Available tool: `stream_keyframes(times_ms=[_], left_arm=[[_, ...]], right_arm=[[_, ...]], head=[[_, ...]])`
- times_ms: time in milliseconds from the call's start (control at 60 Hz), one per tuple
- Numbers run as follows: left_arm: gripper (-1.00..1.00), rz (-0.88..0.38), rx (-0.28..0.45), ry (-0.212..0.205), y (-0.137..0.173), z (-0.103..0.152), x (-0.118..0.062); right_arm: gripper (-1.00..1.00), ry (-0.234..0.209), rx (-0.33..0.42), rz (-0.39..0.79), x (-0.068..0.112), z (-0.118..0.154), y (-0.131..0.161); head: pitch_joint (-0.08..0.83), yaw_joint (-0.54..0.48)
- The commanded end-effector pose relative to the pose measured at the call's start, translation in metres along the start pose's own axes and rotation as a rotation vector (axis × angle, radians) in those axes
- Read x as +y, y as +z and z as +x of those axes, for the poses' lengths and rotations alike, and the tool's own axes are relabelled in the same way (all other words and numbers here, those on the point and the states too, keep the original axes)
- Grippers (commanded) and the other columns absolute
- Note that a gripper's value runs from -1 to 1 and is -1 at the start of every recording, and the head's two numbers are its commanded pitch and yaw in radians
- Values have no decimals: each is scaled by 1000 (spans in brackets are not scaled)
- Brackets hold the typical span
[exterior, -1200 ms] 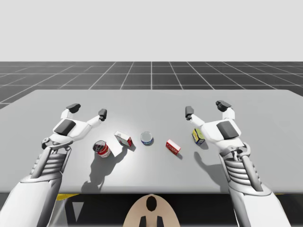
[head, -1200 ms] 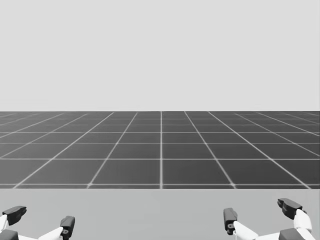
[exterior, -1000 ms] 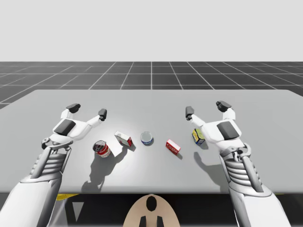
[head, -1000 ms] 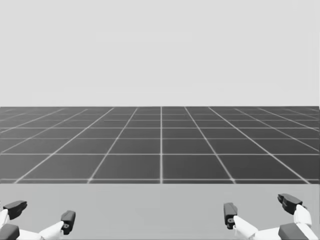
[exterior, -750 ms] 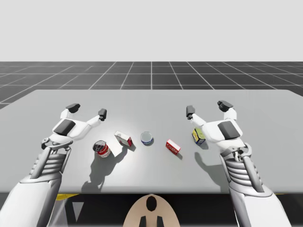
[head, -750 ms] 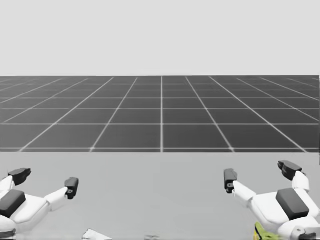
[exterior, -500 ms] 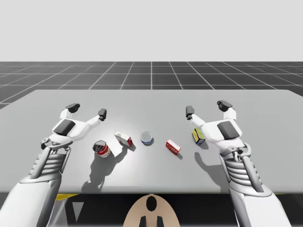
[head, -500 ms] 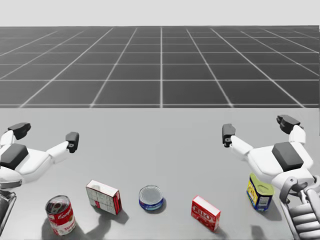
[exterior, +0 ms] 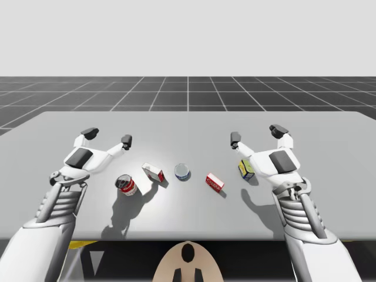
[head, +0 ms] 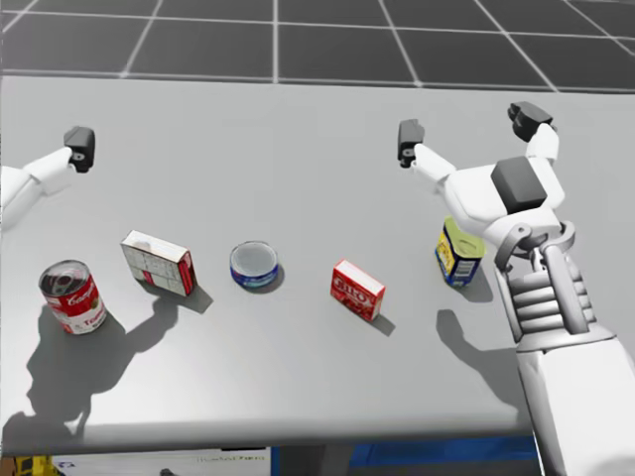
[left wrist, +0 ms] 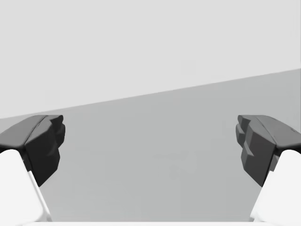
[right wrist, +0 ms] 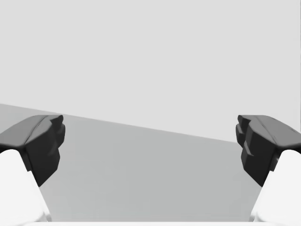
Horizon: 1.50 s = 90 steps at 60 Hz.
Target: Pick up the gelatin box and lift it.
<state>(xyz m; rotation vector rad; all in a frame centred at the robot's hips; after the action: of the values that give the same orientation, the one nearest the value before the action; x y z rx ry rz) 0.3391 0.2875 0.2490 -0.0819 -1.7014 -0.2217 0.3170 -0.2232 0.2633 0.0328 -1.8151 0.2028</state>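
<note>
Status: both arms are over the table, nothing gripped.

- my left gripper: fingers spread wide, nothing between them. Its wrist view has bare tabletop ahead.
- my right gripper: same, fingers wide apart and empty, bare tabletop ahead.

The gelatin box is small and red, with a white lettered label patch on its face. It lies on the table right of centre, between the flat blue round tin and the yellow-and-blue can, apart from both. The right gripper is beyond the box and to its right, well apart. The yellow-and-blue can stands just under the right wrist.

Left side: a white-and-red box with a printed panel sits near the tin. A red-and-white can stands upright further left, with a printed label. Left gripper is beyond both, touching neither.
</note>
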Motion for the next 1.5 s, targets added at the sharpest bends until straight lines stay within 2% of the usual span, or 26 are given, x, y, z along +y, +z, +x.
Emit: stream_keyframes(times_ms=[17,150,417,450,533,567,600,700,750,783,867,950,1017,1033,1067,1167,1317,1433,1500], left_arm=[[-1000,-2,-5,2,1,2,0],[-1000,-4,-9,3,1,3,-1],[-1000,-3,-10,5,2,4,-3],[-1000,-1,-10,7,2,4,-3],[-1000,2,-7,5,2,3,-3],[-1000,3,-5,3,1,2,-3],[-1000,4,-2,2,1,1,-3],[-1000,6,1,2,2,1,-3],[-1000,6,4,1,2,0,-4],[-1000,6,6,0,1,0,-4],[-1000,5,9,-2,2,-1,-4],[-1000,5,10,-2,2,-1,-5],[-1000,4,10,-2,2,-1,-5],[-1000,4,10,-2,2,-1,-5],[-1000,3,9,-2,2,-1,-6],[-1000,2,9,-2,2,-1,-6],[-1000,3,9,0,1,-1,-5],[-1000,2,9,0,1,-1,-6],[-1000,1,9,0,1,-1,-6]], right_arm=[[-1000,4,-1,-1,0,0,0],[-1000,4,2,0,0,-2,-1],[-1000,-6,11,43,7,9,7],[-1000,-52,26,89,8,16,15],[-1000,-62,43,135,15,23,32],[-1000,-79,60,146,16,24,36],[-1000,-96,55,179,20,25,45],[-1000,-107,38,241,26,23,60],[-1000,-121,63,284,29,20,70],[-1000,-105,65,310,32,18,77],[-1000,-96,99,371,36,11,89],[-1000,-120,141,433,39,3,100],[-1000,-133,157,431,42,-8,105],[-1000,-143,154,427,42,-10,106],[-1000,-124,163,440,42,-17,107],[-1000,-147,203,461,44,-31,108],[-1000,-156,283,507,48,-52,106],[-1000,-156,327,497,51,-66,97],[-1000,-173,355,485,54,-72,92]], head=[[661,-128],[693,-182],[692,-163],[689,-163],[692,-168],[694,-168],[697,-169],[698,-162],[701,-158],[705,-157],[709,-157],[710,-158],[709,-161],[709,-161],[708,-163],[707,-165],[706,-168],[704,-166],[702,-166]])
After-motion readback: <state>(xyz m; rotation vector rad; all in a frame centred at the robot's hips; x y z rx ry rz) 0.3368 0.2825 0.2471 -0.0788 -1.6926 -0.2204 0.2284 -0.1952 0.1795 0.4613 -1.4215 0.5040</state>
